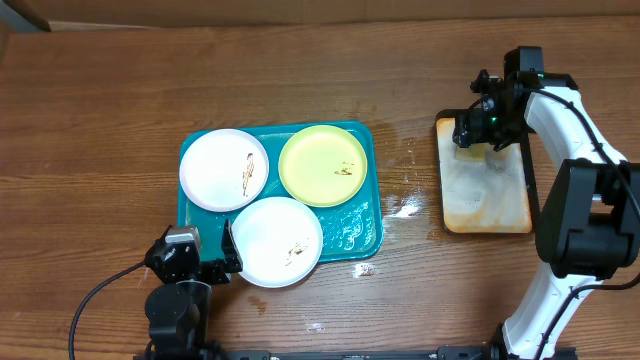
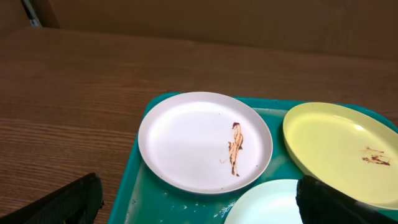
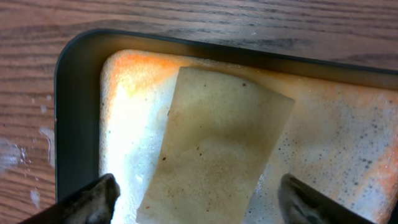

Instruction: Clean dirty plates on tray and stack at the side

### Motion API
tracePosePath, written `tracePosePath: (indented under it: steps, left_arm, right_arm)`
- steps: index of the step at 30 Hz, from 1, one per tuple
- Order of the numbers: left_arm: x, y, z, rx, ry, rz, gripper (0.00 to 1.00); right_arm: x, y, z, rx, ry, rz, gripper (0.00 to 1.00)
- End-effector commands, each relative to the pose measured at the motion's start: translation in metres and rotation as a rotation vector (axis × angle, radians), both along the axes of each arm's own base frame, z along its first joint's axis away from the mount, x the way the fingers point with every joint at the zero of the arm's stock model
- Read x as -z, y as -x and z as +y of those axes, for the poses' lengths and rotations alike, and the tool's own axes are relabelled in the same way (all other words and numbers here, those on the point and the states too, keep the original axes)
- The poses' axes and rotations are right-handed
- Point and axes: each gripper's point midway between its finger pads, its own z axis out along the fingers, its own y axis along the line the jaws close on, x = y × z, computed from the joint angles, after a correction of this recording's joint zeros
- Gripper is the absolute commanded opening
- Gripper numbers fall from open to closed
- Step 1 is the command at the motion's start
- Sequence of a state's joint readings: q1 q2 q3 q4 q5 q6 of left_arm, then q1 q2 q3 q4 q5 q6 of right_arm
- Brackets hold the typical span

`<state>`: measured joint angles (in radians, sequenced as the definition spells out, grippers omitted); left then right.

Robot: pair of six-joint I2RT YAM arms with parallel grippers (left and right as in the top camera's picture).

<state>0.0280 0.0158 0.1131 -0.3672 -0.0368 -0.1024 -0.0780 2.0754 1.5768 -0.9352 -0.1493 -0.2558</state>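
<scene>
Plates [image 1: 278,241]: two white, one yellow, each brown-smeared, all on tray [image 1: 362,228].
Left gripper [image 2: 198,206]: wide, empty, at tray's near-left corner.
Right gripper [image 3: 200,202]: wide, over sponge [image 3: 217,149], right of tray.

Evenly bright from above, with soft, short shadows. White glare on the wet tray [image 1: 358,228] and table [image 1: 120,90]. Sharp overhead; lower corners of 2 wrist views blurred.

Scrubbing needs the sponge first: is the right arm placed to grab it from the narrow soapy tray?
Probably yes: the right gripper hangs over the tan sponge in the narrow soapy tray, jaws open either side, nothing covering it.
</scene>
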Motion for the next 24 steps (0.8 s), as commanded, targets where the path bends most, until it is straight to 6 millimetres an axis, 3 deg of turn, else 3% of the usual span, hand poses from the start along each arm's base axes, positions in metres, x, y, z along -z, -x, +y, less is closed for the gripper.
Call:
tracePosePath:
  steps: [1, 7, 19, 24]
  left_arm:
    - [-0.001, 0.0, 0.001, -0.004, 0.007, -0.012, 1.0]
    - [-0.001, 0.0, 0.001, -0.004, 0.007, -0.012, 1.0]
    - [-0.001, 0.0, 0.001, -0.003, 0.007, -0.012, 1.0]
    - [-0.001, 0.0, 0.001, -0.003, 0.007, -0.012, 1.0]
  right_arm:
    - [0.005, 0.001, -0.001, 0.006, 0.001, 0.01, 0.86]
    - [0.006, 0.001, -0.001, 0.02, -0.002, 0.012, 0.81]
    - [0.009, 0.001, -0.001, 0.024, -0.004, 0.018, 0.82]
    - [0.021, 0.006, -0.001, 0.027, -0.006, 0.054, 0.82]
